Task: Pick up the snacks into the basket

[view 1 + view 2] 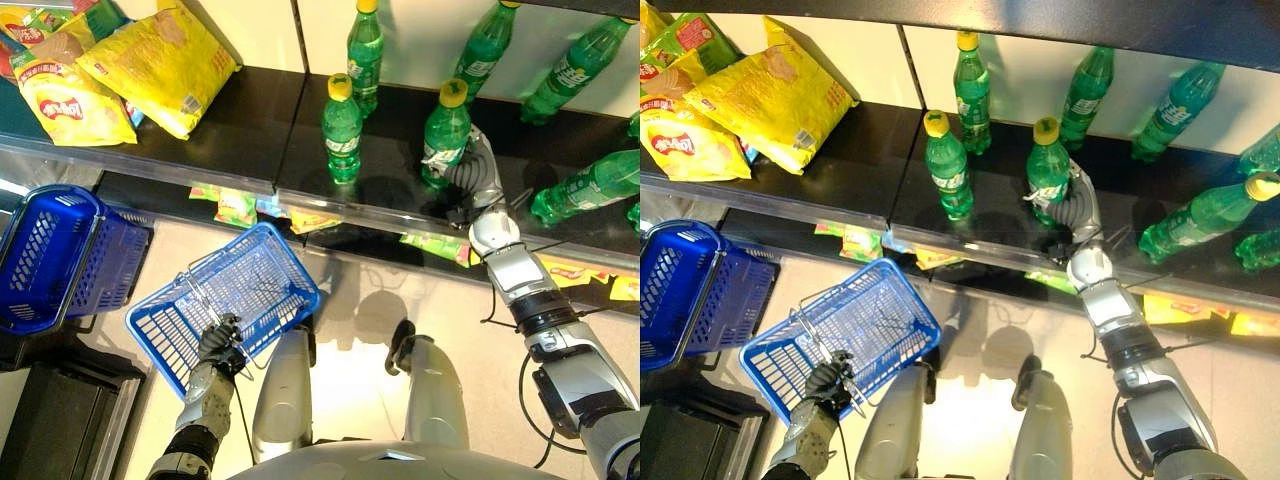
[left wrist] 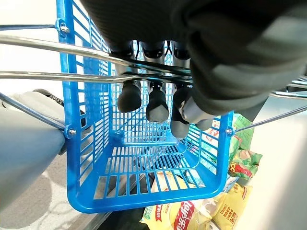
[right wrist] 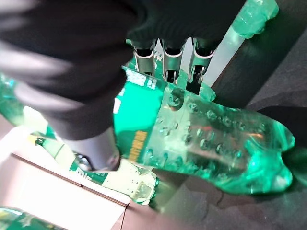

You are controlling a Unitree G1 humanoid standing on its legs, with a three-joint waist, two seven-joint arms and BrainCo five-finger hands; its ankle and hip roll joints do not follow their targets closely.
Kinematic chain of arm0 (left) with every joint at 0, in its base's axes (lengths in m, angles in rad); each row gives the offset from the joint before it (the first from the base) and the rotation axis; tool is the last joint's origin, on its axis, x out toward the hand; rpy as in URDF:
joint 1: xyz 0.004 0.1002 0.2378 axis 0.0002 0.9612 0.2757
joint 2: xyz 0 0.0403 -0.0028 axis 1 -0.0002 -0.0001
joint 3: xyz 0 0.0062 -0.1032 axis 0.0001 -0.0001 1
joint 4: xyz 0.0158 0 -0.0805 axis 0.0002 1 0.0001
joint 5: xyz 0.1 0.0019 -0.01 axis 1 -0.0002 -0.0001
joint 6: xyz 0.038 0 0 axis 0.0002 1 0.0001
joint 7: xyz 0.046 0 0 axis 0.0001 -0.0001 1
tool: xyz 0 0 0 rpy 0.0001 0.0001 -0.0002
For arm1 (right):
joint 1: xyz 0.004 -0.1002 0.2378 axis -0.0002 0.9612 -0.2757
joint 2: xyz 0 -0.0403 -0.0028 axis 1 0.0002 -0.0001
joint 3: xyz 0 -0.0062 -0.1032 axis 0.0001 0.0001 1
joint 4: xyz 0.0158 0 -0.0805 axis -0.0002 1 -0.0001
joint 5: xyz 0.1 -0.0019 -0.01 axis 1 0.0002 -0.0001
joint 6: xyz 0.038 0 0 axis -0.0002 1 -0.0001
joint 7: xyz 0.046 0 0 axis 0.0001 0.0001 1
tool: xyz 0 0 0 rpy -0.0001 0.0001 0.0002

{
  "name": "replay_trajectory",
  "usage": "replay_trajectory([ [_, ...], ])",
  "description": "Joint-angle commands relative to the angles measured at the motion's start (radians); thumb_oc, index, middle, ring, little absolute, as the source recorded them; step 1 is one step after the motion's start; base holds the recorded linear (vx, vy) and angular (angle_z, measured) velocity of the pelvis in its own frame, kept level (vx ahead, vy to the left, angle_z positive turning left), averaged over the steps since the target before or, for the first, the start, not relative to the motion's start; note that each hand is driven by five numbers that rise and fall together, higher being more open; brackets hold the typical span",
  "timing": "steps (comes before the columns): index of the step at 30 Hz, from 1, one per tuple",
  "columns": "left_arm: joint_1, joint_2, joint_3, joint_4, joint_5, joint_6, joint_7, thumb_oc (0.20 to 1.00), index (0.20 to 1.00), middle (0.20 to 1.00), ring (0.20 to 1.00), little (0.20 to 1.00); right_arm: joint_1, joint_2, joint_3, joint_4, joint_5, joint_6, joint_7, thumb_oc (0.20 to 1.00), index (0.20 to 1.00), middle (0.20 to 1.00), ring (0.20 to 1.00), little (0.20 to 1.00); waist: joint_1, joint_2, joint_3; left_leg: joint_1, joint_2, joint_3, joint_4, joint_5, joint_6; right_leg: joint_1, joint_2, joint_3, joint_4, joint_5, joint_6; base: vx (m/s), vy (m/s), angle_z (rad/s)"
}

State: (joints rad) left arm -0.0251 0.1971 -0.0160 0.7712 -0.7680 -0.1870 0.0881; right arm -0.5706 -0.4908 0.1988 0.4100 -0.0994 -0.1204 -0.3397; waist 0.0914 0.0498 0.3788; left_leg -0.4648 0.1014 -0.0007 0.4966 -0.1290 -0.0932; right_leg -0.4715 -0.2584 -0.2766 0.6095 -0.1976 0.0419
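Starting at the far left, yellow snack bags (image 1: 120,70) lay heaped on the dark shelf (image 1: 240,130), and a stack of spare blue baskets (image 1: 55,255) stood on the floor below them. Nearer, the left hand (image 1: 218,345) had its fingers (image 2: 156,103) curled round the wire handles (image 2: 48,76) of the empty blue basket (image 1: 235,295), which hung tilted in front of the shelf edge. Further right, a lone green soda bottle (image 1: 342,125) stood upright near the shelf front. Beside it the right hand (image 1: 472,165) was closing on another green bottle (image 1: 445,135), fingers (image 3: 165,62) behind its body and thumb across the label, while the bottle's base was on or just above the shelf board. More bottles (image 1: 590,185) stood upright at the far right.

For a clean lift, I judged the grasp should be firm around the label and the bottle should rise straight before turning toward the basket. The neighbouring upright bottle was close on the left, so swinging low could topple it. Open room lay nearward, past the shelf's front lip (image 1: 330,205), above the pale floor (image 1: 360,290), where the basket's mouth waited to the left.
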Motion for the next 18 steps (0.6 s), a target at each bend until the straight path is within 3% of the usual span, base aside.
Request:
replay_trajectory([
  [1, 0.036, 0.039, -0.014, -0.037, -0.002, -0.044, -0.015, 0.2, 0.2, 0.2, 0.2, 0.2, -0.091, -0.011, -0.03, -0.01, -0.033, -0.046, -0.048, 0.2, 0.2, 0.2, 0.2, 0.2, 0.022, -0.018, -0.038, 0.027, -0.004, 0.017, -0.028, 0.007, 0.044, 0.075, -0.031, 0.013, -0.024, 0.05, 0.072, 0.0, 0.0, 0.0],
  [18, 0.031, 0.037, -0.013, -0.049, -0.011, -0.047, -0.011, 0.2, 0.2, 0.2, 0.2, 0.2, -0.065, 0.019, -0.074, -0.074, 0.057, -0.088, -0.054, 0.2, 0.2, 0.2, 0.2, 0.2, 0.021, -0.024, -0.044, 0.036, -0.006, 0.012, -0.031, 0.012, 0.046, 0.086, -0.027, 0.016, -0.03, 0.055, 0.071, 0.0, 0.0, 0.0],
])
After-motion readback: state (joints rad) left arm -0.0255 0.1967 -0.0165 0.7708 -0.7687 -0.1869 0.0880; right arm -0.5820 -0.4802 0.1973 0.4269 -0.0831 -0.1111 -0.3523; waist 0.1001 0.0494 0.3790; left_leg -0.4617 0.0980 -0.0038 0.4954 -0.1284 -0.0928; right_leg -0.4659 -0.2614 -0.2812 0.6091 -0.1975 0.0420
